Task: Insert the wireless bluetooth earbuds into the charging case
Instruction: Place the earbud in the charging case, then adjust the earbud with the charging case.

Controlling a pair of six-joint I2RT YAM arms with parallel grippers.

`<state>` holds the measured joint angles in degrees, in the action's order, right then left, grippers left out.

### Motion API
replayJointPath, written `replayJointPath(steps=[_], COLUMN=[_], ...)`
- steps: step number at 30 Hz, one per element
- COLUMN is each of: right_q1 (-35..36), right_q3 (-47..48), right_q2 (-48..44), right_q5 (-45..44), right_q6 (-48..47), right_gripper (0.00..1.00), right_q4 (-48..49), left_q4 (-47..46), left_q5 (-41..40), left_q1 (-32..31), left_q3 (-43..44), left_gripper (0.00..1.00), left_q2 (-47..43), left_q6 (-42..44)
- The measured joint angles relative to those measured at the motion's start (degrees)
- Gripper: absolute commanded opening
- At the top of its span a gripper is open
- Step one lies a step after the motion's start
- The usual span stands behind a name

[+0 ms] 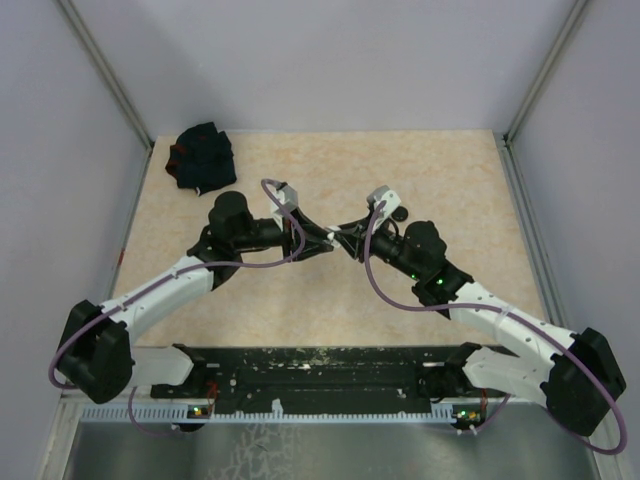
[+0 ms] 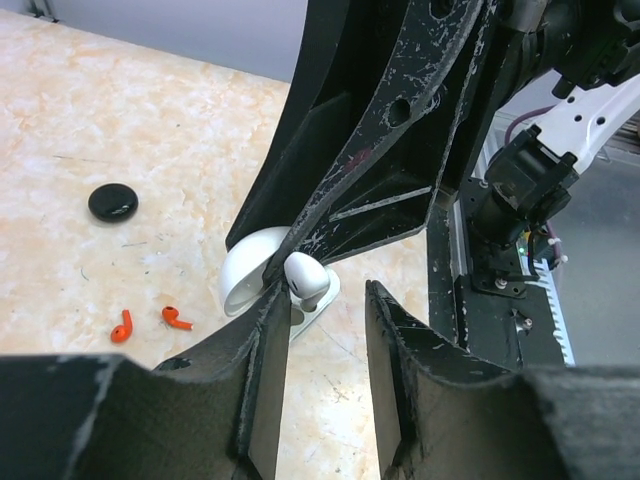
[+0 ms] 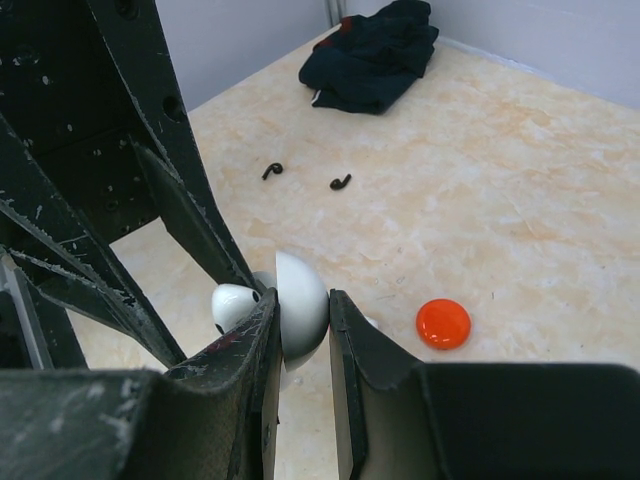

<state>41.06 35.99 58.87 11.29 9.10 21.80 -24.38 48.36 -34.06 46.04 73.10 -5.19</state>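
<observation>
One white earbud stands with its stem down in the open white charging case, just past the tip of my left finger. My left gripper is open, with nothing between its fingers. The right gripper is shut on the rounded shell of the charging case, and the white earbud shows beside its left finger. Both grippers meet at mid-table: left gripper, right gripper. Two red earbuds lie on the table right of the case. Two black earbuds lie farther back.
A black disc lies on the table beyond the red earbuds. An orange disc sits left of the case. A black fabric bundle lies at the far left corner. Walls enclose the table on three sides.
</observation>
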Motion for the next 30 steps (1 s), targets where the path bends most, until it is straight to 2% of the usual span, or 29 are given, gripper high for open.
replayJointPath(steps=[14, 18, 30], right_q1=[-0.1, -0.1, 0.1], right_q3=[0.0, 0.0, 0.0], right_q2=[0.0, 0.0, 0.0], right_q5=[-0.4, -0.5, -0.9], right_q6=[0.2, 0.2, 0.8], right_gripper=[0.01, 0.01, 0.01], right_q4=[0.0, 0.1, 1.8], left_q4=[0.8, 1.9, 17.6], left_q5=[-4.5, -4.9, -12.3], left_q1=[-0.3, -0.3, -0.4], left_q3=[0.1, 0.6, 8.0], left_gripper=[0.49, 0.56, 0.59], left_q2=[-0.7, -1.0, -3.1], left_q6=[-0.9, -1.6, -6.2])
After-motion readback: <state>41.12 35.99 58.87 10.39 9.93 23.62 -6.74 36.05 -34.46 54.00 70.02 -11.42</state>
